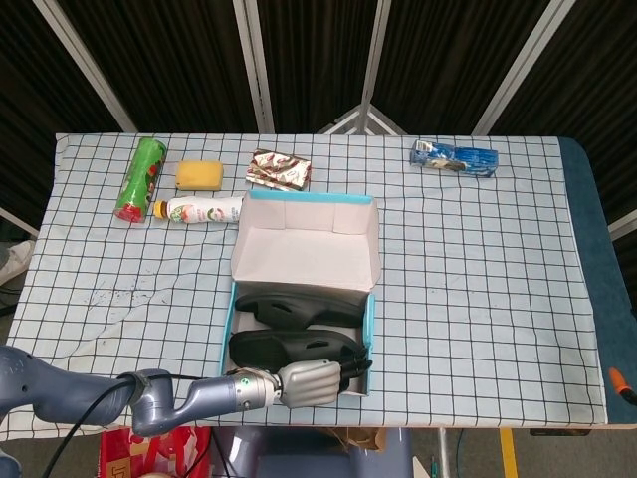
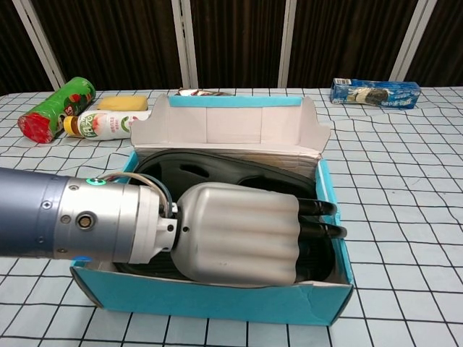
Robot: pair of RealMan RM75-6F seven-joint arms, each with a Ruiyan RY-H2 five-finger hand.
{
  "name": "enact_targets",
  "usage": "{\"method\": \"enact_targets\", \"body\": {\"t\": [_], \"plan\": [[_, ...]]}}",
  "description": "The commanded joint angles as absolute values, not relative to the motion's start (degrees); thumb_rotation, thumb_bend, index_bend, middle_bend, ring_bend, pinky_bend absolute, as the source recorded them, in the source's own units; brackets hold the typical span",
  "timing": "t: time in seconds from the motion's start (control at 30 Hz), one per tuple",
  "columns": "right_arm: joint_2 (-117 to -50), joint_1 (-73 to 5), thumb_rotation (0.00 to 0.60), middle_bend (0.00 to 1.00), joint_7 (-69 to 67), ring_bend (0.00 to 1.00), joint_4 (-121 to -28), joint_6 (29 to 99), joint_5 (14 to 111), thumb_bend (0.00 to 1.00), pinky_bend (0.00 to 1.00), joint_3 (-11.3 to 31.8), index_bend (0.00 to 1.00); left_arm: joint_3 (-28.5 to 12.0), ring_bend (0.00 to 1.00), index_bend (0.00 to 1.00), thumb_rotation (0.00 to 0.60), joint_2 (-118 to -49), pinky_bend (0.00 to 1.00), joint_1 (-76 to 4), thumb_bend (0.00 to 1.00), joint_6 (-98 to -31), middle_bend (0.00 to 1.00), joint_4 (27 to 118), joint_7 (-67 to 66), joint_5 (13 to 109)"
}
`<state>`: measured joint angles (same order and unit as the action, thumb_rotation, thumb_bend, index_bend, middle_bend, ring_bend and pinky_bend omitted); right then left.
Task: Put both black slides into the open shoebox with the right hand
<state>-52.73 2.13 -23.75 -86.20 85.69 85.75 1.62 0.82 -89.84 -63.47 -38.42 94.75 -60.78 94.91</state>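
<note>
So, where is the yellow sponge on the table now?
In the head view the yellow sponge lies at the far left of the table, between the green can and the foil packet, just behind the white bottle.
</note>
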Motion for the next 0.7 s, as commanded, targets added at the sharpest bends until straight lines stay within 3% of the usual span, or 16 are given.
{"method": "enact_targets", "body": {"t": [0.03,0.27,0.43,0.7], "plan": [[-52.7,2.1,0.6,0.07,-23.8,0.05,-86.2,85.7,85.7,0.35,0.0,1.6,0.1,0.6,0.0,0.35,0.6,-89.8,0.07,-63.3,0.35,-38.2,0.36,94.8,-61.0,94.6],[-52.7,2.1,0.6,0.07,-23.7,0.05,-86.3,85.6,85.8,0.35,0.0,1.6,0.1,0.3,0.0,0.24,0.6,-88.6,0.07,-62.9,0.35,-37.4,0.25,96.3,-61.5,92.8],[-52.7,2.2,0.6,0.07,-23.7,0.05,-86.4,85.6,85.7,0.35,0.0,1.6,0.11,0.2,0.0,0.08,0.6,-87.0,0.04,-62.7,0.32,-36.1,0.02,97.9,-63.9,90.4],[-52.6,2.1,0.6,0.07,-23.6,0.05,-86.4,85.4,85.7,0.35,0.0,1.6,0.1,-0.7,0.0,0.0,0.6,-83.9,0.02,-62.4,0.31,-36.2,0.0,102.2,-68.7,86.4]]}}
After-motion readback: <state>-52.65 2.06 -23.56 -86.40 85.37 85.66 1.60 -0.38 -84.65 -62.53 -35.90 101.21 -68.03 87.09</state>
